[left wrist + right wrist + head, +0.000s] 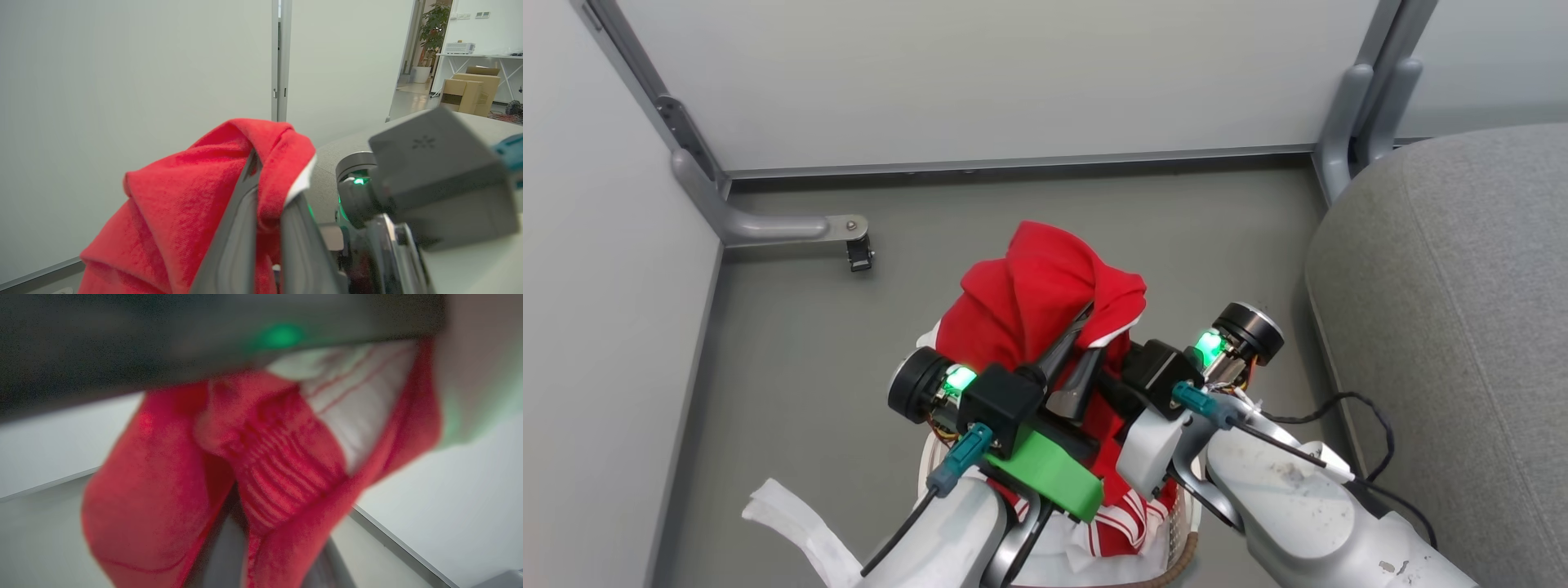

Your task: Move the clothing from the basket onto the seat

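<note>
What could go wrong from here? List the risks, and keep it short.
1. The left pincer nips only a thin fold of the clothing; the hanging bulk might slip free.
2. The striped end lies in the basket beside the loose white liner, which may drag along.
3. The right pincer is too blurred to judge its hold; the cloth may sag short of the seat.

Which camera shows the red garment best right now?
Head view: the clothing hangs from the left gripper over the basket. Left wrist view gives the pinched fold; right wrist view, a blurred close-up.
</note>
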Tool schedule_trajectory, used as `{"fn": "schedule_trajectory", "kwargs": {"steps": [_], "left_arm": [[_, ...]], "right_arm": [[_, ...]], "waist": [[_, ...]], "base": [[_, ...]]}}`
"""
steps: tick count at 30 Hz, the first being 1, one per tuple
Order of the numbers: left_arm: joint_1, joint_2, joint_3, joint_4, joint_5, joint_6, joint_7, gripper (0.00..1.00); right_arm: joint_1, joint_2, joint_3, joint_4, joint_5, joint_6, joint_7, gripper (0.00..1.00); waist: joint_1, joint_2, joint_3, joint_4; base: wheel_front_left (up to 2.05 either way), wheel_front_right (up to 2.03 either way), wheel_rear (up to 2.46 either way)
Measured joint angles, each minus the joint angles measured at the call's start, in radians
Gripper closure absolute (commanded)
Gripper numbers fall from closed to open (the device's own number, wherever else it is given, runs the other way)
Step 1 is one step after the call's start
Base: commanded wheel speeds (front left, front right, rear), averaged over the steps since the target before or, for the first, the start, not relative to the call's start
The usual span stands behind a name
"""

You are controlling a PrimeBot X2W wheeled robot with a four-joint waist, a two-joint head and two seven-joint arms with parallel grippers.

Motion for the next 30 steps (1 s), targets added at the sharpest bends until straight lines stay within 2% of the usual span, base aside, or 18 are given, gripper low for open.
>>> {"fn": "schedule_trajectory", "kwargs": {"steps": [5,6,7,8,9,15,30], "left_arm": [[0.000,0.000,0.013,0.011,0.004,0.016,0.000,1.00],[0.001,0.000,0.023,0.014,0.009,0.019,0.000,0.95],[0.002,0.000,0.033,0.010,0.015,0.025,0.000,0.60],[0.003,0.000,0.041,0.009,0.018,0.027,0.000,0.05],[0.006,0.000,0.047,0.013,0.024,0.027,0.000,0.00],[0.029,-0.001,0.083,0.033,0.050,0.022,0.000,0.00],[0.040,-0.002,0.109,0.088,0.090,-0.019,0.000,0.00]], "right_arm": [[0.005,0.006,-0.045,-0.001,0.019,0.000,0.000,1.00],[0.010,0.006,-0.056,-0.004,0.022,0.000,0.000,1.00],[0.018,0.005,-0.068,-0.009,0.025,0.000,0.000,1.00],[0.025,0.005,-0.076,-0.013,0.026,0.000,0.000,1.00],[0.035,0.004,-0.091,-0.018,0.029,0.000,0.000,1.00],[0.089,-0.006,-0.161,-0.048,0.043,0.000,0.000,1.00],[0.209,-0.017,-0.347,-0.151,0.055,0.000,0.000,1.00]], "waist": [[0.0000,0.0000,0.002,0.004],[0.0000,0.0000,0.002,-0.002],[0.0000,0.0000,0.003,-0.010],[0.0000,0.0000,0.003,-0.017],[0.0000,0.0000,0.003,-0.028],[0.0000,0.0000,0.008,-0.113],[0.0001,0.0000,0.051,-0.408]], "base": [[0.00,0.00,0.00],[0.00,0.00,0.00],[0.00,0.00,0.00],[0.00,0.00,0.00],[0.00,0.00,0.00],[0.00,0.00,0.00],[0.00,0.00,0.00]]}}
